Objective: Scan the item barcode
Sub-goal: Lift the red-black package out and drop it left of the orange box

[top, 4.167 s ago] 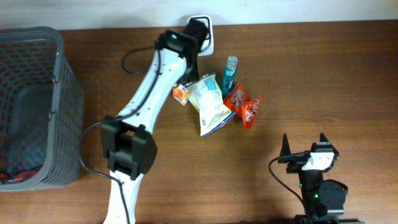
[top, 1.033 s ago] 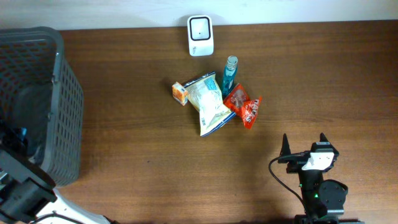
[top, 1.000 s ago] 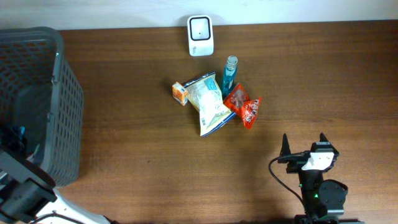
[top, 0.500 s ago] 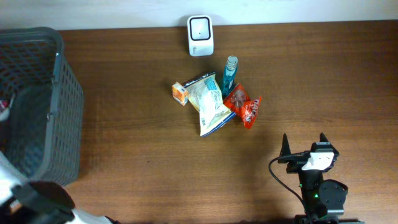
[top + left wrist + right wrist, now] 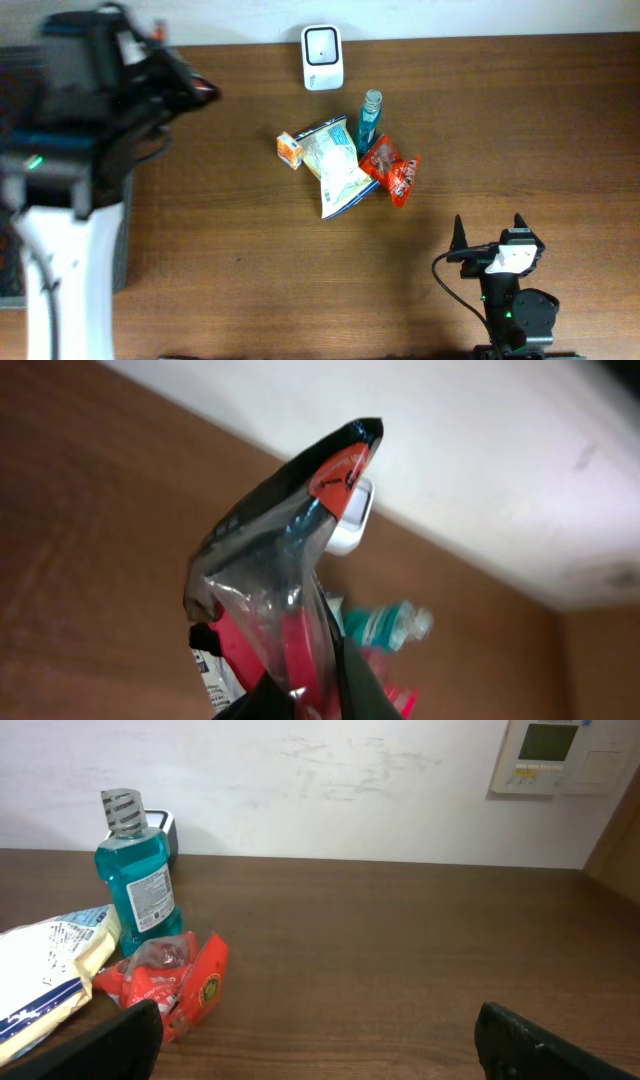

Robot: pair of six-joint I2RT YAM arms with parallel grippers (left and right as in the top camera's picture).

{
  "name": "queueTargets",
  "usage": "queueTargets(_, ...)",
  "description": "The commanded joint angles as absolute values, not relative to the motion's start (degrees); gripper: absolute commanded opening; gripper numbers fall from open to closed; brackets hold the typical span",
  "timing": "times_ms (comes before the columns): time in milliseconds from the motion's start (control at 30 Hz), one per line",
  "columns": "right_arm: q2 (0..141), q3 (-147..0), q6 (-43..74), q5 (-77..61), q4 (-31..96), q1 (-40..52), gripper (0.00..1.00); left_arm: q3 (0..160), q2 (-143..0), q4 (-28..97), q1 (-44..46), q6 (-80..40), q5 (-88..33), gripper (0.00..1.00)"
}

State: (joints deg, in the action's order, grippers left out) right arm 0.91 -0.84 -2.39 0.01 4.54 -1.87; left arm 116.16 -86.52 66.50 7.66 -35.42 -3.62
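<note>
We read nothing legible. Print on blue bottle [image 5: 137, 885], pale snack bag [image 5: 45, 975], red packet [image 5: 170, 982], wall panel [image 5: 550, 755] and white tag of red-and-black packet [image 5: 285, 585]: all too small or blurred.

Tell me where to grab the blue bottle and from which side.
Take the blue bottle by its upper body, under the grey cap, coming level from its open right side. It stands upright, and the red packet and white bag crowd only its base.
</note>
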Motion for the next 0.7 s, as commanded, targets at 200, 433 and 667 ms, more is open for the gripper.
queueTargets(200, 0.58, -0.32, -2.59, 0.32, 4.69, -1.52, 0.98, 116.40, -110.91, 77.95, 20.14, -28.60, 4.58, 0.00)
queueTargets(433, 0.58, -0.32, -2.59, 0.30, 4.69, -1.52, 0.98, 116.33, -128.11, 79.40, 21.69, -28.60, 9.10, 0.00)
queueTargets(667, 0.58, -0.32, -2.59, 0.32, 4.69, -1.50, 0.98, 116.33, -132.40, 78.22, 21.76, -28.60, 8.82, 0.31)
